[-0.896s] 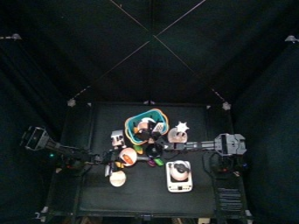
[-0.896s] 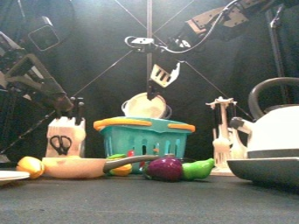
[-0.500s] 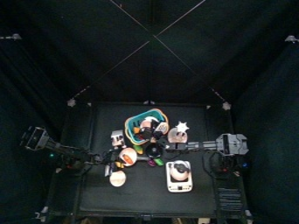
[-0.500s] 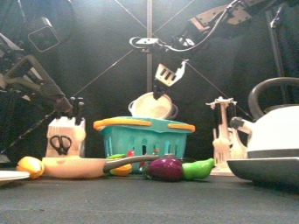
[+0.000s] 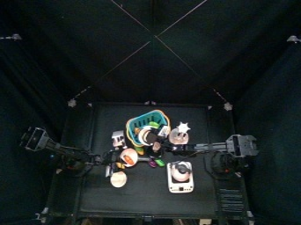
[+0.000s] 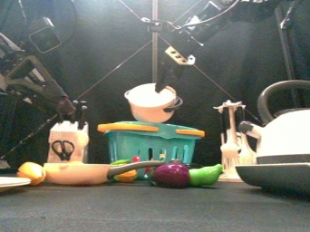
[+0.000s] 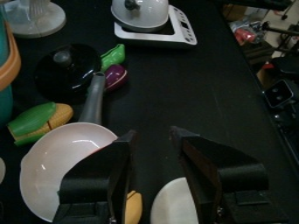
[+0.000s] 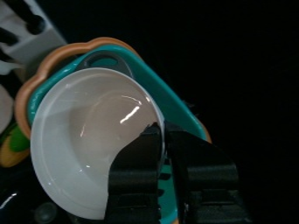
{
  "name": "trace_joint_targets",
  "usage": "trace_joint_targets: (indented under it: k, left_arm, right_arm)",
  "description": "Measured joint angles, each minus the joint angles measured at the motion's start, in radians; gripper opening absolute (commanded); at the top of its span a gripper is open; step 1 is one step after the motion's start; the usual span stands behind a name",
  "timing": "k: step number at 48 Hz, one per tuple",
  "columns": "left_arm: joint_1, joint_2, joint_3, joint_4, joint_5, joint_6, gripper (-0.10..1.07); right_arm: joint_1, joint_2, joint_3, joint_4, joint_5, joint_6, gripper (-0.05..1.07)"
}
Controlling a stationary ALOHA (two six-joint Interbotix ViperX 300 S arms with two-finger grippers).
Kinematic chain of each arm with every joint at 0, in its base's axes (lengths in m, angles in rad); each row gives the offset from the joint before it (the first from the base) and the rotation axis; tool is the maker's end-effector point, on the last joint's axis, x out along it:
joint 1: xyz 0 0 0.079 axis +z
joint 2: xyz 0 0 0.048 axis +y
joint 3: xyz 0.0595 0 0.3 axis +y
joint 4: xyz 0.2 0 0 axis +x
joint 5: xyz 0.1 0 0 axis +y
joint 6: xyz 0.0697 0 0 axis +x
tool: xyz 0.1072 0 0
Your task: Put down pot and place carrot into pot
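Pot [image 6: 151, 101] hangs above the basket [image 6: 148, 140], rim clenched in right gripper [image 8: 167, 162]; left gripper [image 7: 152, 166] released; carrot unplaced.

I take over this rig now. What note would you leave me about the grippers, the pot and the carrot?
Right gripper: shut on the rim of the pot, holding it in the air above the green basket.
Left gripper: open, empty, low over the table.
Carrot: probably the orange piece on the table beside the basket; not in the pot.
Done: pot lifted.
Left: put the pot down, place the carrot in it.
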Motion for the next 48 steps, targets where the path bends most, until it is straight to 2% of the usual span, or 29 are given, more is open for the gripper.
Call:
trace_joint_targets:
  k: [20, 35, 48]
  left_arm:
    - [0.000, -0.048, 0.018, -0.008, 0.000, 0.002, 0.78]
    - [0.000, -0.048, 0.029, -0.025, 0.003, 0.000, 0.78]
    - [0.000, -0.049, 0.029, -0.025, 0.005, 0.000, 0.78]
  right_arm:
    - [0.060, -0.055, 0.028, 0.078, -0.089, 0.000, 0.22]
    - [0.086, -0.083, 0.064, 0.336, -0.353, 0.002, 0.21]
    - [0.086, -0.086, 0.179, 0.445, -0.548, 0.002, 0.22]
